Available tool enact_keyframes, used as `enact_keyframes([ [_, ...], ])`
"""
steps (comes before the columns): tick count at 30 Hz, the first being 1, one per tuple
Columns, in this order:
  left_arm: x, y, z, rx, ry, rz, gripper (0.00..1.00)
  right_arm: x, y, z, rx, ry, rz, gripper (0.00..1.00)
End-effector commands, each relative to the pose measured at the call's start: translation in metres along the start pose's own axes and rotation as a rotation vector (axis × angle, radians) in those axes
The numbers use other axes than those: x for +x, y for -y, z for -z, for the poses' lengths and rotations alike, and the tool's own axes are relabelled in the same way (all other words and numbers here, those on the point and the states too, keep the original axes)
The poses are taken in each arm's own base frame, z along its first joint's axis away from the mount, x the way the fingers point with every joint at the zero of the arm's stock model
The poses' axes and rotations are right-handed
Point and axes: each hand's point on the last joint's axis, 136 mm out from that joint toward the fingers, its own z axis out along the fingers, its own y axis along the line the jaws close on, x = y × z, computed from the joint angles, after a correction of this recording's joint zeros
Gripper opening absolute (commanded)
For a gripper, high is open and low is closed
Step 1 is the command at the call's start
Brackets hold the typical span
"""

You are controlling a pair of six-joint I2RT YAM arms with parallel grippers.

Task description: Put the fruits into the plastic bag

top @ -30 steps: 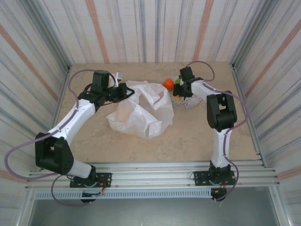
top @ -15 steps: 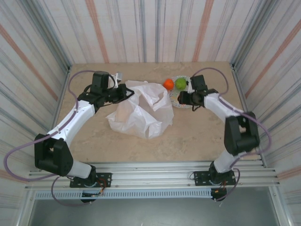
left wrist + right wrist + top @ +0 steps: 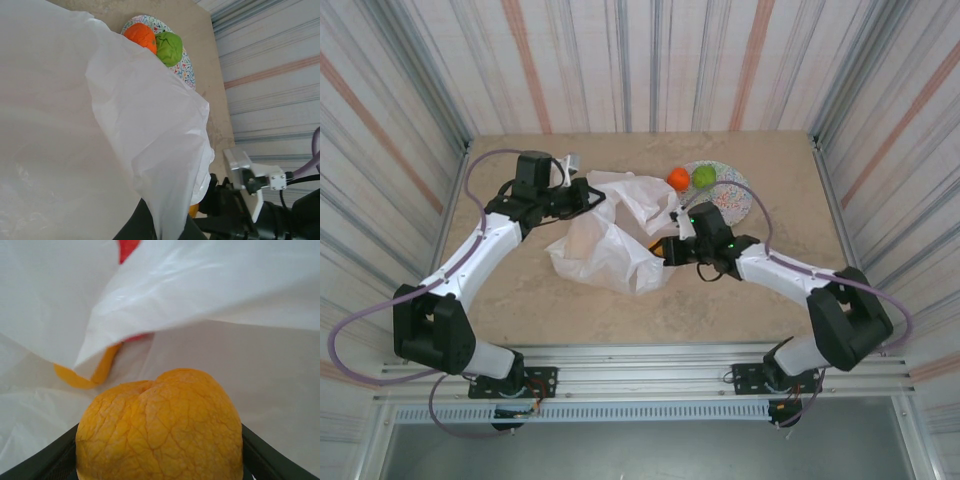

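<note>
As seen from overhead, the table [image 3: 740,290] carries the plastic bag [image 3: 615,240], a crumpled heap of white film slightly left of frame centre. Upper right of the bag, just beside it, lies the speckled plate [image 3: 738,203]. My left gripper [image 3: 588,195] is clenched on the bag's upper left edge, and the film drapes across most of its wrist view. My right gripper [image 3: 665,250] is at the bag's right edge, near frame centre, clamped on a yellow-orange fruit [image 3: 160,425]. Dark fingers [image 3: 45,465] flank it low on both sides, with white film ahead. The orange fruit [image 3: 677,178] and green fruit [image 3: 704,177] sit side by side on the plate's upper left part. A red patch [image 3: 127,247] shows behind a fold at the top of the right wrist view; I cannot tell what it is.
</note>
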Motion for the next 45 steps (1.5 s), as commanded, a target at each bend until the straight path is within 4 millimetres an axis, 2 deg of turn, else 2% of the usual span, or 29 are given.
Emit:
enact_keyframes([
  [1, 0.002, 0.012, 0.008, 0.030, 0.008, -0.030, 0.00, -0.029, -0.041, -0.017, -0.114, 0.065, 0.026, 0.60],
  [5, 0.001, 0.014, 0.008, 0.040, 0.011, -0.030, 0.00, -0.027, -0.058, -0.049, -0.133, 0.041, 0.034, 0.60],
  [7, 0.001, 0.015, 0.009, 0.043, 0.012, -0.030, 0.00, -0.031, -0.060, -0.063, -0.133, 0.054, 0.013, 0.60],
  [10, 0.002, 0.015, 0.009, 0.042, 0.010, -0.031, 0.00, -0.042, -0.050, -0.079, -0.087, 0.078, -0.018, 0.61],
  [14, 0.001, 0.017, 0.011, 0.044, 0.016, -0.035, 0.00, -0.051, -0.051, -0.099, -0.092, 0.074, -0.040, 0.64],
  [20, 0.000, 0.018, 0.012, 0.044, 0.021, -0.044, 0.00, -0.044, -0.053, -0.113, -0.096, 0.027, -0.059, 0.73],
  [23, 0.000, 0.018, 0.012, 0.044, 0.019, -0.043, 0.00, -0.043, -0.045, -0.107, -0.066, 0.014, -0.058, 0.81],
  [27, -0.001, 0.018, 0.010, 0.047, 0.017, -0.043, 0.00, -0.047, -0.031, -0.094, -0.044, 0.022, -0.071, 0.87],
  [33, -0.003, 0.018, 0.010, 0.044, 0.020, -0.046, 0.00, -0.046, -0.025, -0.075, -0.045, 0.021, -0.070, 0.96],
  [37, -0.003, 0.016, 0.009, 0.035, 0.021, -0.046, 0.00, -0.045, -0.022, -0.064, -0.035, 0.025, -0.073, 0.97],
  [45, -0.002, 0.009, 0.009, 0.020, 0.026, -0.041, 0.00, -0.046, -0.012, -0.017, 0.016, 0.095, -0.078, 0.96],
])
